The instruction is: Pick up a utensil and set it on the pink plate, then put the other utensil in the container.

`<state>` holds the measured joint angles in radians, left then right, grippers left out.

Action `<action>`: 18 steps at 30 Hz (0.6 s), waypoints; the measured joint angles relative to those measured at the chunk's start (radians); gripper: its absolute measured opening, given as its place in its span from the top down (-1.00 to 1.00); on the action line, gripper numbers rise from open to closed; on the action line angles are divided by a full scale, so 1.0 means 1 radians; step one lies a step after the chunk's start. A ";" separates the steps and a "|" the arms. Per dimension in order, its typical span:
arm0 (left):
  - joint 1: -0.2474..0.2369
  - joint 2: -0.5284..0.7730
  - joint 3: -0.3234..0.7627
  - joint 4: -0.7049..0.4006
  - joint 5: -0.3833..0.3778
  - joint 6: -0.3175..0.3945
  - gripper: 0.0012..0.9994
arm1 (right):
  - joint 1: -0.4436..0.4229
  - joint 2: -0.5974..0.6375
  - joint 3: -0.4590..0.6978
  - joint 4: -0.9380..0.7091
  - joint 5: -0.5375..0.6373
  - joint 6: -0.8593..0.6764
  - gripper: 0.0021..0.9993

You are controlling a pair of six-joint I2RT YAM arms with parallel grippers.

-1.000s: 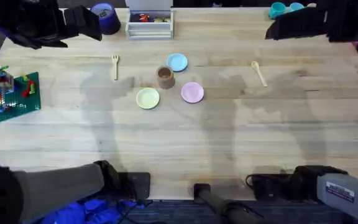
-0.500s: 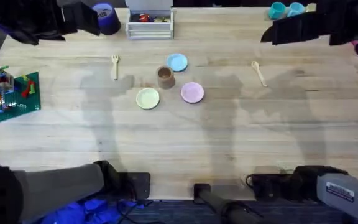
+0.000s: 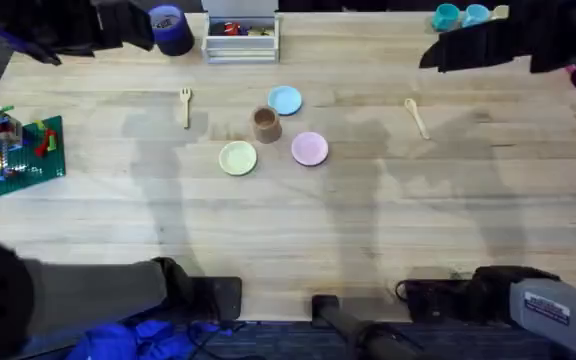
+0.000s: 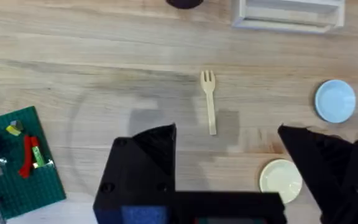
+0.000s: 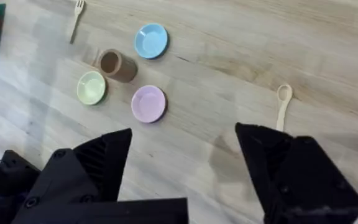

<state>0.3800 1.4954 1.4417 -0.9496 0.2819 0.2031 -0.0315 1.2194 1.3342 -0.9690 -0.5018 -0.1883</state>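
The wooden fork (image 3: 185, 105) lies on the table left of the plates; in the left wrist view the fork (image 4: 209, 99) is just beyond my open left gripper (image 4: 229, 155), which holds nothing. The wooden spoon (image 3: 417, 117) lies to the right; my open, empty right gripper (image 5: 185, 155) hovers high above the table, with the spoon (image 5: 283, 106) below and in front of it. The pink plate (image 3: 310, 148) sits bare beside the tan cup (image 3: 265, 123). Both arms show as dark blurs at the far left (image 3: 88, 25) and far right (image 3: 508, 40).
A light blue plate (image 3: 285, 100) and a pale yellow plate (image 3: 237, 158) flank the cup. A white bin (image 3: 241, 38) and a dark blue tub (image 3: 171, 28) stand at the back. A green brick baseplate (image 3: 23, 155) sits at the left edge.
The left arm has drifted slightly toward the far left corner. The right arm has shifted a little to the left. Nothing on the table has moved.
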 joint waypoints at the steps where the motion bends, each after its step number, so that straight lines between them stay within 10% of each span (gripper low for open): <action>1: -0.002 0.016 0.000 0.003 -0.005 0.000 -0.99 | 0.000 0.000 0.000 0.003 0.000 0.000 -0.99; 18: -0.150 0.298 0.000 0.180 -0.121 -0.053 -0.99 | 0.000 0.000 0.000 0.023 0.000 0.000 -0.99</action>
<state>0.2302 1.7937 1.4418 -0.7695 0.1605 0.1505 -0.0315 1.2194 1.3342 -0.9464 -0.5017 -0.1885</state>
